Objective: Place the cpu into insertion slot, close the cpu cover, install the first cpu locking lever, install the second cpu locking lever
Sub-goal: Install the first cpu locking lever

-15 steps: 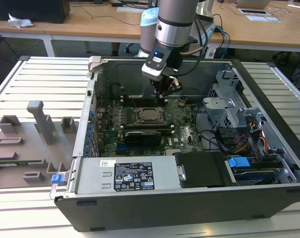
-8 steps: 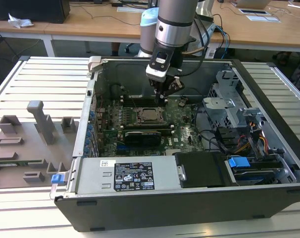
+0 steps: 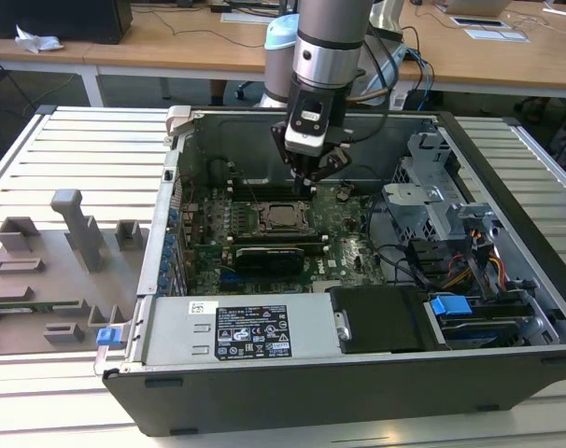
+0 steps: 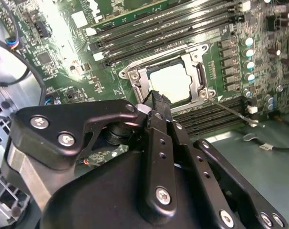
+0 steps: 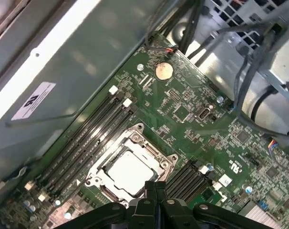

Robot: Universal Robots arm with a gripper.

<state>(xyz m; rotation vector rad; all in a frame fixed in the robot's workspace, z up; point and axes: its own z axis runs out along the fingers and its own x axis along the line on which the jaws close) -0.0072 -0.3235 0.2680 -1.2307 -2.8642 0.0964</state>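
One open computer case (image 3: 264,387) sits on the slatted table (image 3: 77,149). Inside it we see a green motherboard (image 3: 350,254), a power supply (image 3: 236,331) along the near wall, and a drive cage (image 3: 423,201) with cables on the exterior view's right. Several grey fixture blocks (image 3: 73,247) stand on the table outside the case, on the exterior view's left.

On the board, the cpu (image 4: 172,81) lies flat in the insertion slot (image 4: 134,77), pale face up. The cpu cover (image 4: 198,78) is down over it and frames the chip through its window. Long memory slots (image 4: 159,24) run along both sides of the socket. A black card (image 3: 278,254) sits just on the near side.

One thin locking lever (image 4: 232,113) juts from the cover's corner and stands raised at an angle over the memory slots. It isn't latched.

The tool (image 4: 156,98) has its fingers pressed together, with nothing pinched between them. In the exterior view its tips hang at the socket's far edge. In both wrist views they overlap the cover's rim, but we can't confirm contact.
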